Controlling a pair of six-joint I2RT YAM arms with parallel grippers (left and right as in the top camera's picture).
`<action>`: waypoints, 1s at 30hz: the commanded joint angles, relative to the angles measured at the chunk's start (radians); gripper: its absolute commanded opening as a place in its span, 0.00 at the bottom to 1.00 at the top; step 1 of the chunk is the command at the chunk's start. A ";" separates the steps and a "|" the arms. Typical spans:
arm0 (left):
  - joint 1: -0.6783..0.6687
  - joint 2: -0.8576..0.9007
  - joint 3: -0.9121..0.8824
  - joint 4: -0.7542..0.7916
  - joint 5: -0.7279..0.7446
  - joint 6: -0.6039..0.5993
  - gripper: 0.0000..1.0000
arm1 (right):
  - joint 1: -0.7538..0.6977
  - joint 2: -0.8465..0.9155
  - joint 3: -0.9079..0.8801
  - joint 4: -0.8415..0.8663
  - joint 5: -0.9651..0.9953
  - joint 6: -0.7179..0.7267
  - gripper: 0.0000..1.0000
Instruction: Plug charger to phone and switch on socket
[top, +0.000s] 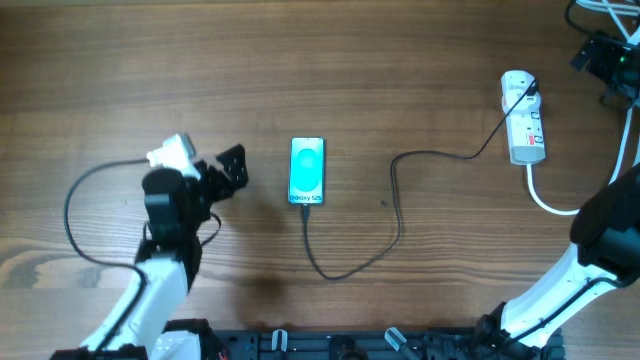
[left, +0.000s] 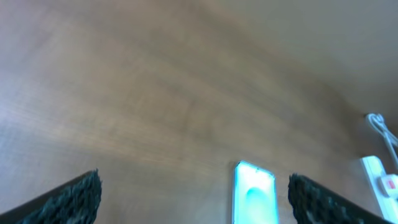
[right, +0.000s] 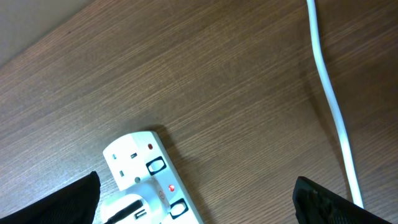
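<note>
Presently the left arm moves, the right waits: left end effector jaws spread wide, empty, hovering just left of the slim teal-screened, white-edged phone, likely staged to steady it. Likewise the right end effector is open and holds nothing, poised near the white oblong plastic power-strip socket, probably lined up for its switch. Thin black charger cable runs from the socket, loops across, tip meeting the phone's near edge; seated or merely touching, cannot tell. Thicker white cable trails off the socket. Brown wood-grain counter, matte; room beyond unseen
</note>
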 joint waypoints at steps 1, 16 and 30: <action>-0.003 -0.082 -0.175 0.103 -0.085 -0.056 1.00 | -0.004 0.011 0.001 0.004 0.006 -0.018 1.00; -0.003 -0.705 -0.303 -0.396 -0.163 -0.055 1.00 | -0.004 0.011 0.001 0.004 0.006 -0.018 1.00; -0.045 -1.201 -0.303 -0.486 -0.193 0.088 1.00 | -0.004 0.011 0.001 0.004 0.006 -0.018 1.00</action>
